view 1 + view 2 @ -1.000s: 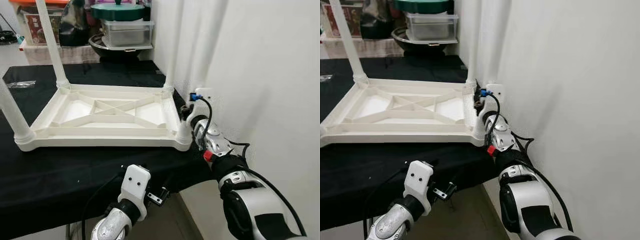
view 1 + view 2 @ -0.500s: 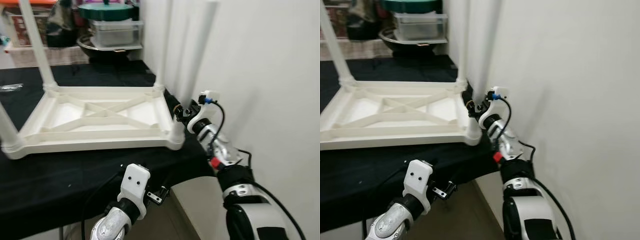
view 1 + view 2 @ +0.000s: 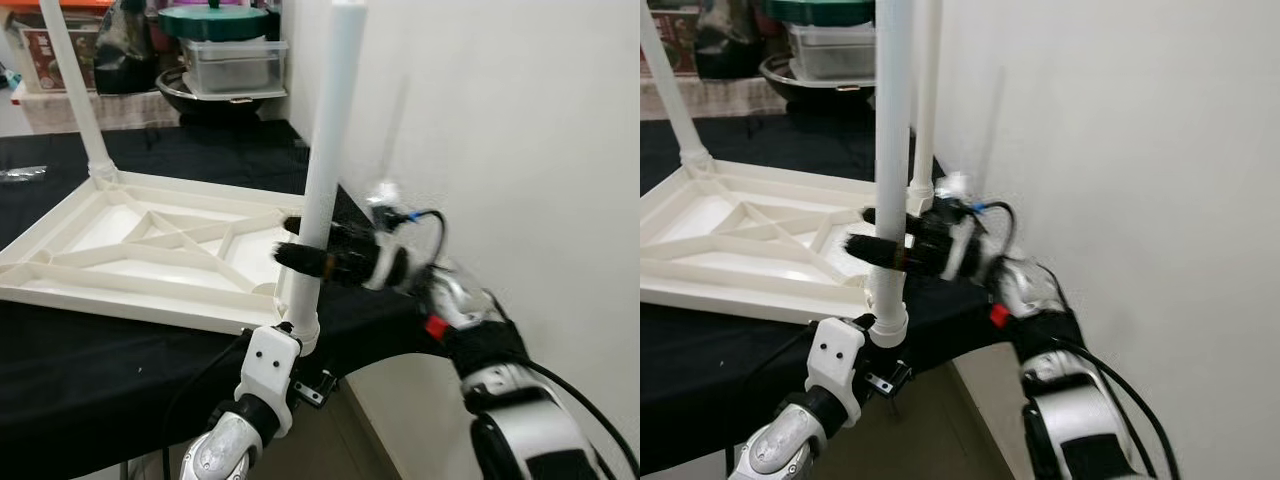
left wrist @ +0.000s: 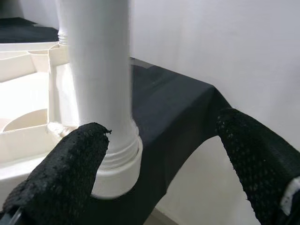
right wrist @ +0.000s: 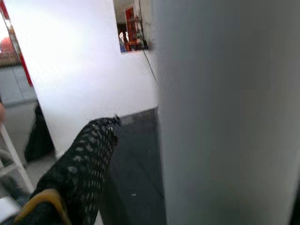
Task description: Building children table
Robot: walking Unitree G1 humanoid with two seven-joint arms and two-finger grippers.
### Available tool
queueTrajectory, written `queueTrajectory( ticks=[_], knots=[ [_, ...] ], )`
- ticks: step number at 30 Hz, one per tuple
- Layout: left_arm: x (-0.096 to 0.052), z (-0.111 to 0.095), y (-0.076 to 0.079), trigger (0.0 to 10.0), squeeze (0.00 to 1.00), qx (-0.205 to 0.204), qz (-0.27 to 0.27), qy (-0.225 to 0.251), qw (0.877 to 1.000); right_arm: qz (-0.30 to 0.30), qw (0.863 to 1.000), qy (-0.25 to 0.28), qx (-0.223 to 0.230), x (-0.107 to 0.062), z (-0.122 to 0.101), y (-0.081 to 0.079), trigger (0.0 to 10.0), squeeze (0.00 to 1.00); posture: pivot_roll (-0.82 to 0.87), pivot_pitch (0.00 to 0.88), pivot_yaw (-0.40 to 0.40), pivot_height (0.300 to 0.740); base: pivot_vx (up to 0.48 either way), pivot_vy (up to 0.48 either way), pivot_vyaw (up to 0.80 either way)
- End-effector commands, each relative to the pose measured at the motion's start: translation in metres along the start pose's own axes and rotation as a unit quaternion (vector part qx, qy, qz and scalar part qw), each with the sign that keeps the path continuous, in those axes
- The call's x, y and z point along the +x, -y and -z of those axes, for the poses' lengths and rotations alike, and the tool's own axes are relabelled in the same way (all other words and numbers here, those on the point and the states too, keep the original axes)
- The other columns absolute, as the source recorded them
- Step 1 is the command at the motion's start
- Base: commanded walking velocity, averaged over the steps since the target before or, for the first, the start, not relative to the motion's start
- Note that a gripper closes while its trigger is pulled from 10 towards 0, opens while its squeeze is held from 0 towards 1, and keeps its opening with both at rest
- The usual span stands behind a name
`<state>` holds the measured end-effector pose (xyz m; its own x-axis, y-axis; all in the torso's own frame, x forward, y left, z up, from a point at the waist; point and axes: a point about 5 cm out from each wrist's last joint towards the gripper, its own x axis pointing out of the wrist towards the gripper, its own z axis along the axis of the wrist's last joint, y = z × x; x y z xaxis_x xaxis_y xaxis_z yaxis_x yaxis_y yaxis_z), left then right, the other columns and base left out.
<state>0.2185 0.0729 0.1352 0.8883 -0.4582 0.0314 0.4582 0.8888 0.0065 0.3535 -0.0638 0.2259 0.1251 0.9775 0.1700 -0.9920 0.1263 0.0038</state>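
R gripper open around near-corner table leg (image 3: 325,170); L gripper (image 4: 154,154) open by black tabletop edge (image 3: 380,335).

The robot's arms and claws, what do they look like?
Both arms are silver. The right arm has black joints, a red spot, a black cable and a blue connector. The left arm ends in a white block. Each claw has long black textured fingers.

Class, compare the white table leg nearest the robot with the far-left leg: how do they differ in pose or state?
The near leg has the right gripper around its lower part; the far-left leg stands untouched. The near leg rises at the black table's front edge, the far-left leg further back. Both are white tubes seated in corner sockets of the upturned tabletop.
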Motion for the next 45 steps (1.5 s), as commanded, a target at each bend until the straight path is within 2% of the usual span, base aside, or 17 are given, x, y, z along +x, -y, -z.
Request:
queueTrajectory(
  ticks=[1,2,3,4,13,17,20,23,28,29,30,33,34,35,36,42,45],
  knots=[
    [-0.001,0.001,0.001,10.0,0.0,0.005,0.0,-0.005,1.0,0.002,1.0,-0.024,-0.009,0.007,0.009,-0.002,7.7,0.0,0.11,0.028,-0.112,0.74,0.0,0.0,0.0],
    [-0.001,0.001,0.001,10.0,0.0,0.005,0.0,-0.005,1.0,0.014,0.999,-0.032,-0.013,0.011,0.013,-0.003,4.9,0.0,0.1,0.029,-0.11,0.74,0.0,0.0,0.0],
    [-0.001,0.001,0.001,10.0,0.0,0.005,0.0,-0.005,1.0,0.014,0.999,-0.032,-0.013,0.011,0.013,-0.003,4.9,0.0,0.1,0.029,-0.11,0.74,0.0,0.0,0.0],
    [-0.001,0.001,0.001,10.0,0.0,0.004,-0.001,-0.005,1.0,0.039,0.998,-0.043,-0.024,0.014,0.018,-0.001,0.0,0.0,0.1,0.029,-0.112,0.74,0.0,0.0,0.0],
    [0.0,0.002,0.002,10.0,0.0,0.003,-0.001,-0.005,1.0,0.258,0.966,-0.014,-0.027,0.0,0.015,0.026,0.0,0.0,0.1,0.028,-0.113,0.74,0.0,0.0,0.0],
    [0.0,0.002,0.002,10.0,0.0,0.004,0.001,-0.006,1.0,0.545,0.838,-0.022,-0.011,-0.04,0.016,0.055,0.0,0.0,0.09,0.025,-0.103,0.74,0.0,0.0,0.0],
    [0.0,0.003,0.002,10.0,0.0,0.004,0.002,-0.007,1.0,0.59,0.807,-0.025,-0.003,-0.048,0.017,0.058,0.0,0.0,0.09,0.025,-0.103,0.74,0.0,0.0,0.0],
    [-0.001,0.003,0.002,10.0,0.0,0.005,0.004,-0.008,1.0,0.735,0.678,-0.012,0.0,-0.075,0.019,0.055,0.0,0.0,0.09,0.023,-0.105,0.74,0.0,0.0,0.0],
    [-0.001,0.003,0.002,10.0,0.0,0.005,0.004,-0.008,1.0,0.758,0.652,0.002,0.0,-0.074,0.018,0.051,0.0,0.0,0.1,0.02,-0.104,0.74,0.0,0.0,0.0],
    [-0.001,0.003,0.002,10.0,0.0,0.005,0.004,-0.008,1.0,0.758,0.652,0.002,0.0,-0.074,0.018,0.051,0.0,0.0,0.1,0.02,-0.104,0.74,0.0,0.0,0.0],
    [-0.001,0.004,0.002,10.0,0.0,0.005,0.005,-0.009,1.0,0.717,0.696,0.036,0.004,-0.052,0.014,0.051,10.0,1.0,0.09,0.012,-0.104,0.74,0.0,0.0,0.0],
    [-0.001,0.005,0.002,10.0,0.0,0.005,0.006,-0.009,1.0,0.668,0.741,0.065,-0.019,-0.036,0.008,0.049,10.0,1.0,0.09,0.012,-0.102,0.74,0.0,0.0,0.0],
    [-0.001,0.005,0.002,10.0,0.0,0.004,0.006,-0.009,1.0,0.64,0.764,0.072,-0.024,-0.033,0.008,0.049,10.0,0.38,0.1,0.007,-0.107,0.74,0.0,0.0,0.0],
    [-0.001,0.005,0.002,10.0,0.0,0.004,0.006,-0.009,1.0,0.64,0.764,0.072,-0.024,-0.033,0.008,0.049,10.0,0.38,0.1,0.007,-0.107,0.74,0.0,0.0,0.0],
    [-0.001,0.005,0.002,10.0,0.0,0.004,0.006,-0.009,1.0,0.598,0.798,0.076,-0.011,-0.029,0.01,0.048,10.0,0.0,0.1,0.007,-0.107,0.74,0.0,0.0,0.0],
    [0.0,0.005,0.002,10.0,0.0,0.004,0.005,-0.008,1.0,0.315,0.947,0.023,0.066,-0.029,0.031,0.027,10.0,0.0,0.09,0.004,-0.101,0.74,0.0,0.0,0.0],
    [0.0,0.004,0.002,10.0,0.0,0.003,0.006,-0.008,1.0,0.144,0.986,-0.029,0.082,-0.038,0.04,0.005,10.0,0.0,0.09,0.002,-0.104,0.74,0.0,0.0,0.0]
  ],
)
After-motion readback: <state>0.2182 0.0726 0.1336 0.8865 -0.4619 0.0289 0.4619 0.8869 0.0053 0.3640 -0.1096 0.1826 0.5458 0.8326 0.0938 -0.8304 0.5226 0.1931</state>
